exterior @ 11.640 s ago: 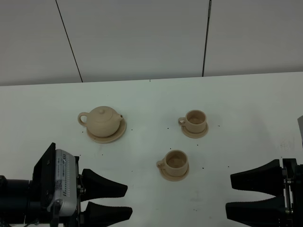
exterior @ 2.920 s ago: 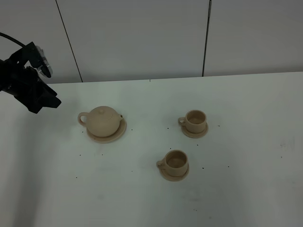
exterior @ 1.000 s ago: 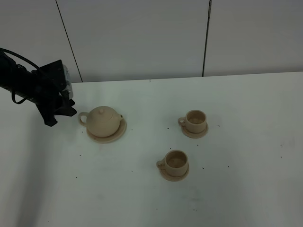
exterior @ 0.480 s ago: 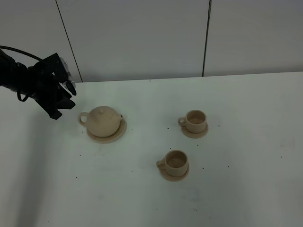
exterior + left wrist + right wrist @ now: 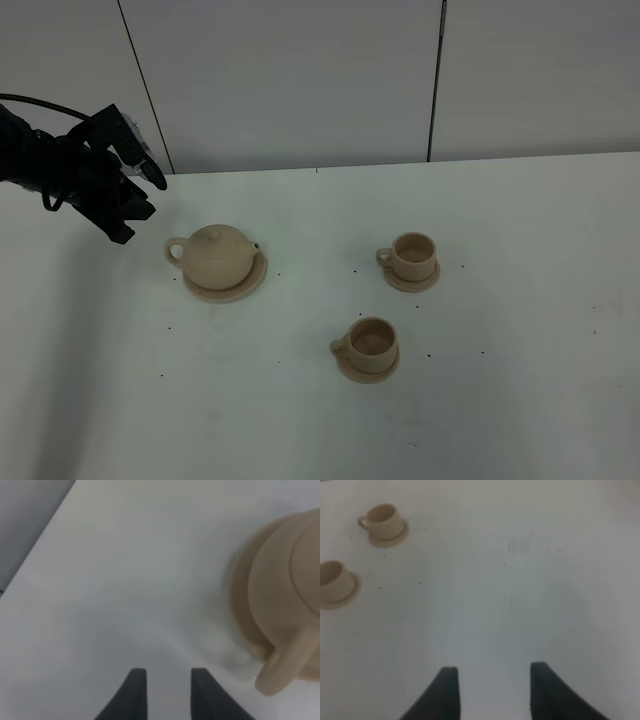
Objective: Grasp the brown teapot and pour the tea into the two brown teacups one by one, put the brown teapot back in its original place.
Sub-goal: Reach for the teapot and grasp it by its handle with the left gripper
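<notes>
The brown teapot (image 5: 218,255) sits on its wide saucer (image 5: 247,285) at the left of the white table, handle pointing left. My left gripper (image 5: 140,205) hovers just left of the handle, apart from it, with its fingers a little apart and empty. In the left wrist view the fingertips (image 5: 135,682) are beside the teapot (image 5: 285,595) and its loop handle (image 5: 277,672). Two brown teacups on small saucers stand to the right, one farther back (image 5: 413,255) and one nearer (image 5: 370,343). My right gripper (image 5: 492,690) is open and empty, well clear of both cups (image 5: 382,522).
The white table (image 5: 500,400) spreads around the tea set, with small dark specks on it. A grey panelled wall (image 5: 300,80) rises behind the table's back edge. The right arm is out of the exterior high view.
My left gripper has drawn up and slightly back from beside the teapot handle over the last second. The teapot and cups have not moved.
</notes>
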`<state>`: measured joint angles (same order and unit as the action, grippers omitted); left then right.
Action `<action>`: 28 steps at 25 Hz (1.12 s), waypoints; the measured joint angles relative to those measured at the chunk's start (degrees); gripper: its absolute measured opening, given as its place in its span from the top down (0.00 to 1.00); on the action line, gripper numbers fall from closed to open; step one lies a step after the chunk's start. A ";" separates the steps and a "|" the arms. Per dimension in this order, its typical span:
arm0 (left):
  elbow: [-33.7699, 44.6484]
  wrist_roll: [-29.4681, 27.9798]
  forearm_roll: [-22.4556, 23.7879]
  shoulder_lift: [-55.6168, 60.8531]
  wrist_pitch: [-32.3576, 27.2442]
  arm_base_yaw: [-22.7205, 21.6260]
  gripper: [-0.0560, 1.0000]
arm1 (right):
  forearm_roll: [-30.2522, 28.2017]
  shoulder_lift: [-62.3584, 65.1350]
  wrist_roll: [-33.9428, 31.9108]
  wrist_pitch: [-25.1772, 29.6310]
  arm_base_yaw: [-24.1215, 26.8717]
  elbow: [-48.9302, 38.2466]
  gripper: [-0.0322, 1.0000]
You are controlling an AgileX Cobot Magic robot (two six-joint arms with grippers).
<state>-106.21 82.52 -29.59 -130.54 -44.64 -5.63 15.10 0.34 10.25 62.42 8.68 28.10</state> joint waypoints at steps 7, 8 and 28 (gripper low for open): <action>0.00 1.71 0.00 0.00 -7.78 0.00 0.69 | 0.00 0.00 0.00 0.00 0.00 0.00 0.65; 0.00 2.57 0.00 0.00 -9.30 0.00 0.69 | 0.00 0.00 0.00 0.00 0.00 0.00 0.65; 0.00 9.46 -2.81 0.00 -7.33 0.00 0.66 | 0.00 0.00 0.00 0.00 0.00 0.00 0.65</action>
<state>-106.21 91.98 -32.40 -130.54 -51.97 -5.63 15.10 0.34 10.25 62.42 8.68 28.10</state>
